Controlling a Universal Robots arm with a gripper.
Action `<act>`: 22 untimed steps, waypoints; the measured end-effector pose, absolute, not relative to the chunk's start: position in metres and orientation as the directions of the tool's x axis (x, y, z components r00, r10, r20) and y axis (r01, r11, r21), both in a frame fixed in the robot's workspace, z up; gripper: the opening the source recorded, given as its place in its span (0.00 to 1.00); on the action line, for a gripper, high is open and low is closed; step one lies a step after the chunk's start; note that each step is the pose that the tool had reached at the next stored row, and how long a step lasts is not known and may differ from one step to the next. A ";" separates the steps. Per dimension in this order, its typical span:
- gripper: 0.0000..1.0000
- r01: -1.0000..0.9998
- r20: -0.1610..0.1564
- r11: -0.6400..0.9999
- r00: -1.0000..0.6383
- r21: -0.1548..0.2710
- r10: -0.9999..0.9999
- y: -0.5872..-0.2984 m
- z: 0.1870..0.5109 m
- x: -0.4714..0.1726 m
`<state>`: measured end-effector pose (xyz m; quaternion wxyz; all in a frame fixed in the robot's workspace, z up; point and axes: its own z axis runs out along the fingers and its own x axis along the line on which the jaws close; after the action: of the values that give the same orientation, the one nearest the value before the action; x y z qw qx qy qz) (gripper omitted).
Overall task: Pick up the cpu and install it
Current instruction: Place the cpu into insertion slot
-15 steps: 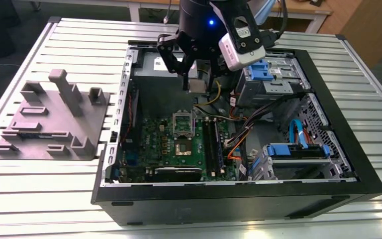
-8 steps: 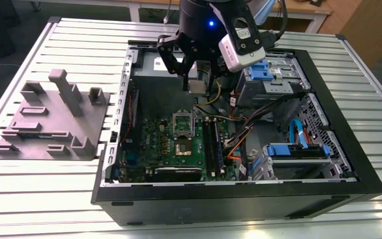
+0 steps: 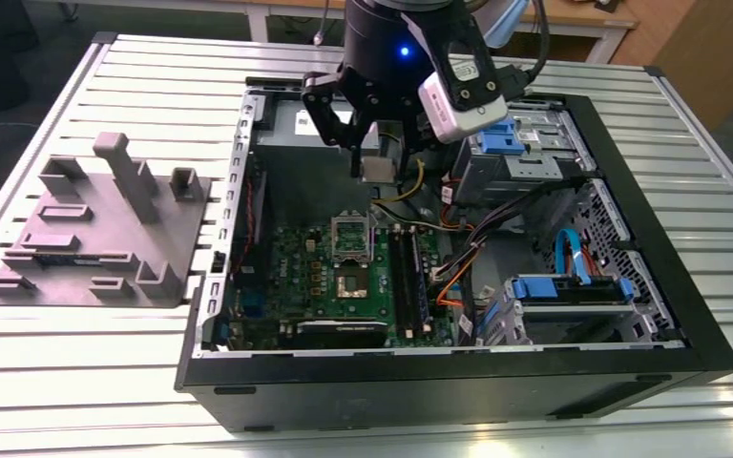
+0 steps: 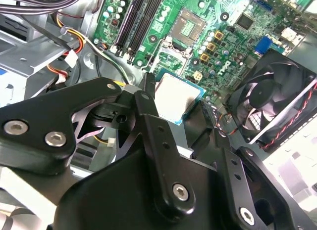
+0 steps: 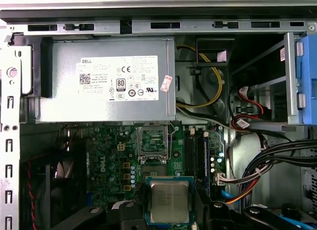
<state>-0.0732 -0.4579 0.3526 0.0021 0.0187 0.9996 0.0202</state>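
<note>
The cpu, a small square chip with a silvery top and a thin pale rim, hangs between the black fingers of my gripper, which is shut on it. In the second wrist view the cpu sits clamped in the gripper above the green motherboard. In the exterior view the gripper hovers over the back part of the open computer case, with the cpu well above the board. The dark square socket lies open on the board, its socket forward of the gripper.
A grey power supply with a white label fills the case's back corner. A black fan stands beside the board. Cable bundles and blue drive bays lie at the exterior view's right. A grey fixture block rests on the slatted table.
</note>
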 end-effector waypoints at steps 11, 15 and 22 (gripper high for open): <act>0.47 0.037 -0.003 0.998 -0.999 0.040 0.038 -0.459 0.351 -0.073; 0.47 0.037 -0.003 0.998 -0.999 0.040 0.038 -0.459 0.351 -0.073; 0.47 0.037 -0.001 0.998 -0.999 0.040 0.038 -0.460 0.349 -0.073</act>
<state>-0.0733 -0.4599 0.3486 0.0011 0.0187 0.9996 0.0200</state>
